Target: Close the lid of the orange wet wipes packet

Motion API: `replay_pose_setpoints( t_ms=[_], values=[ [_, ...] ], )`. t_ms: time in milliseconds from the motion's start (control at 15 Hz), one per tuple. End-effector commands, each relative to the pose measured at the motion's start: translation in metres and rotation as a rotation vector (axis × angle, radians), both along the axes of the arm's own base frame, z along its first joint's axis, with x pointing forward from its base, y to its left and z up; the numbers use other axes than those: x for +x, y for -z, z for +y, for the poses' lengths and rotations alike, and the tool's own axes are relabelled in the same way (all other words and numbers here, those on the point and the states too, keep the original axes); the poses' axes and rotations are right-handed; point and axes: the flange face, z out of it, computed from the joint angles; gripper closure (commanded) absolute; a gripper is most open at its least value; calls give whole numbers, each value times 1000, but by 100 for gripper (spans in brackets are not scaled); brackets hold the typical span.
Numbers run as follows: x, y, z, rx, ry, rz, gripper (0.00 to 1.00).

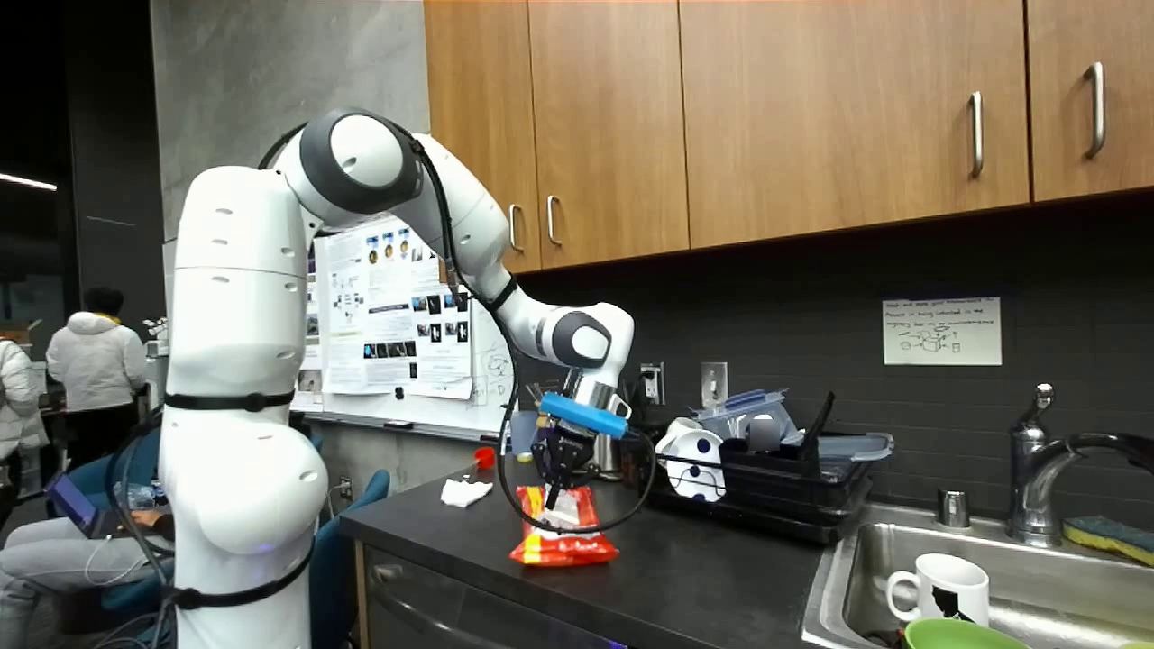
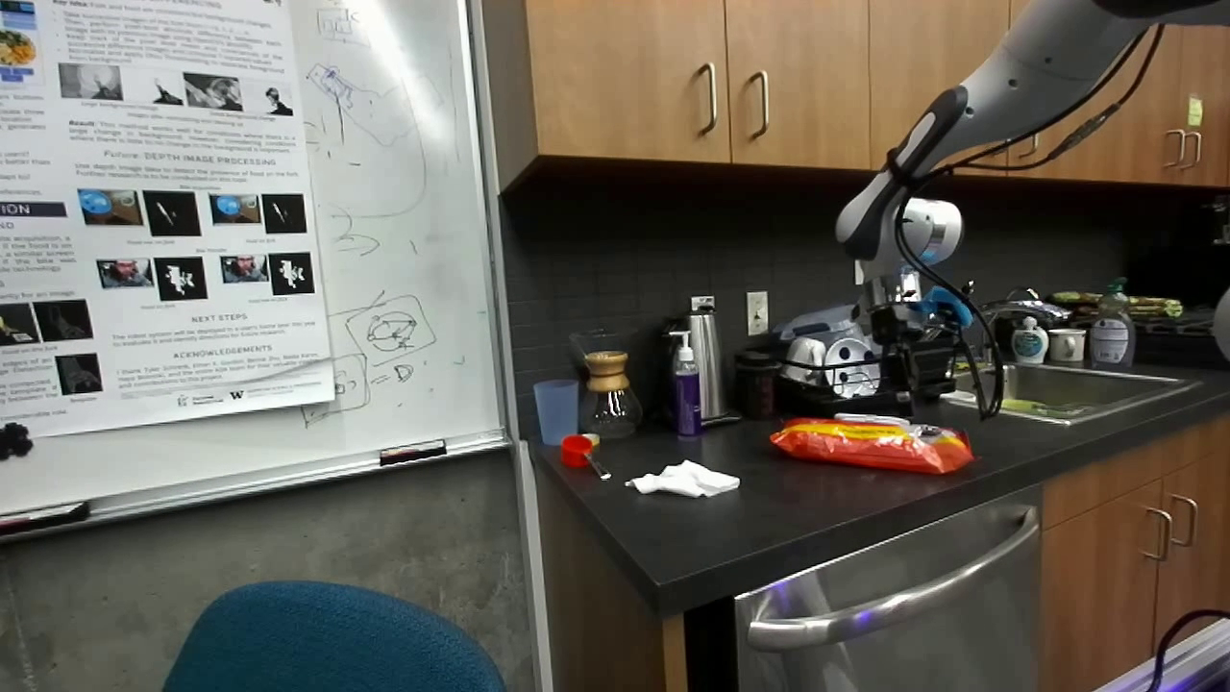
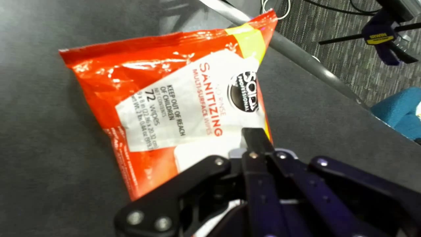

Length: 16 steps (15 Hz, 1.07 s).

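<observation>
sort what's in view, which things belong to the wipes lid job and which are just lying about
For the job: orange wet wipes packet; whitish lid, partly hidden in the wrist view; gripper

Just lying about: crumpled white sheet; red scoop; purple pump bottle; blue cup; white mug; sponge

The counter point(image 2: 663, 538) is dark. The packet point(image 2: 865, 450) lies flat on it, printed side up; a crumpled white sheet point(image 2: 687, 480) lies near it. A red scoop point(image 2: 577, 451) rests just beside a blue cup point(image 2: 556, 411). Farther back stand a carafe point(image 2: 610, 413), purple bottle point(image 2: 687, 399), steel jug point(image 2: 709, 370), jar point(image 2: 756, 386) and rack point(image 1: 766, 505). A sink point(image 1: 874, 559) is set in beside the rack.
</observation>
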Motion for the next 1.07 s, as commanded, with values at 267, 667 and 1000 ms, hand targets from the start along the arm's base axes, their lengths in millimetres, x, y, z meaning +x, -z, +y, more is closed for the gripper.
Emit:
replay_pose_setpoints(
  t_ms=[267, 667, 1000],
  values=[
    [1, 2, 24, 2, -36, -40, 100],
    [10, 9, 29, -17, -50, -61, 100],
    [16, 28, 32, -21, -56, -55, 100]
  ],
)
